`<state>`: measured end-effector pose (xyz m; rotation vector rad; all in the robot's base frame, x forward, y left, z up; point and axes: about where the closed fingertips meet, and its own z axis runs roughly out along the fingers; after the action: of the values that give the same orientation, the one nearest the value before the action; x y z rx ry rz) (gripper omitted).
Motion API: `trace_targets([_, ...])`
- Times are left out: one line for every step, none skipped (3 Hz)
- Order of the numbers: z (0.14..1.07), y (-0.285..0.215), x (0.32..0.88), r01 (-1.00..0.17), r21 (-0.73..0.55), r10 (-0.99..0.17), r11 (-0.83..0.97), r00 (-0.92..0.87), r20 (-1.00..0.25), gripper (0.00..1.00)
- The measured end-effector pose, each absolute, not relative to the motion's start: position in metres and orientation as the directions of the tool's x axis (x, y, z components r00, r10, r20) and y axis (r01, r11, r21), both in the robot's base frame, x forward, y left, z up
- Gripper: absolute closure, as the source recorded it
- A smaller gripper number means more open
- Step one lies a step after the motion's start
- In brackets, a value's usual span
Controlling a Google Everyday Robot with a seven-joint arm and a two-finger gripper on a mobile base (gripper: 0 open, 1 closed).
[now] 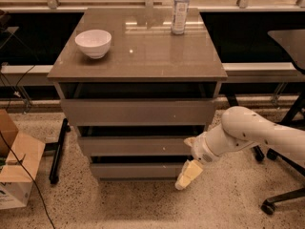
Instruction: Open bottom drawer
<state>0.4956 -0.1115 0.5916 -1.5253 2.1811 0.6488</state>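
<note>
Smooth white arm (248, 135), pale blocky gripper (189, 174) low by the cabinet (143, 111) front's right edge, its opening impossible to tell, flat taupe bottom drawer (136, 171) just left of it, round white bowl (93, 42) and clear bottle (179, 8) on the glossy top above.

No text is readable, even on the bottle (180, 9); the jaws hang beside the bottom drawer (138, 170).

The single white arm (259, 132) enters from the right edge at 4 o'clock and runs toward 9 o'clock, rising slightly to the elbow, then sloping downward. The wrist (206, 149) bends down at its end. The cream pincer (188, 174) hangs below the wrist, pointing toward 7 o'clock, low in the view and right of centre.
</note>
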Motion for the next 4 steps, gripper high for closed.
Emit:
trace_targets([0.565, -0.102, 0.504, -0.932, 0.152, -0.747, 0.328, -0.354, -0.562, 0.0])
trace_targets([0.519, -0.092, 0.518, -0.926, 0.144, -0.738, 0.35, -0.367, -0.567, 0.0])
trace_targets([0.473, -0.089, 0.533, -0.916, 0.143, -0.714, 0.374, -0.383, -0.586, 0.0])
trace_targets([0.418, -0.089, 0.546, -0.9, 0.178, -0.678, 0.397, -0.419, -0.604, 0.0])
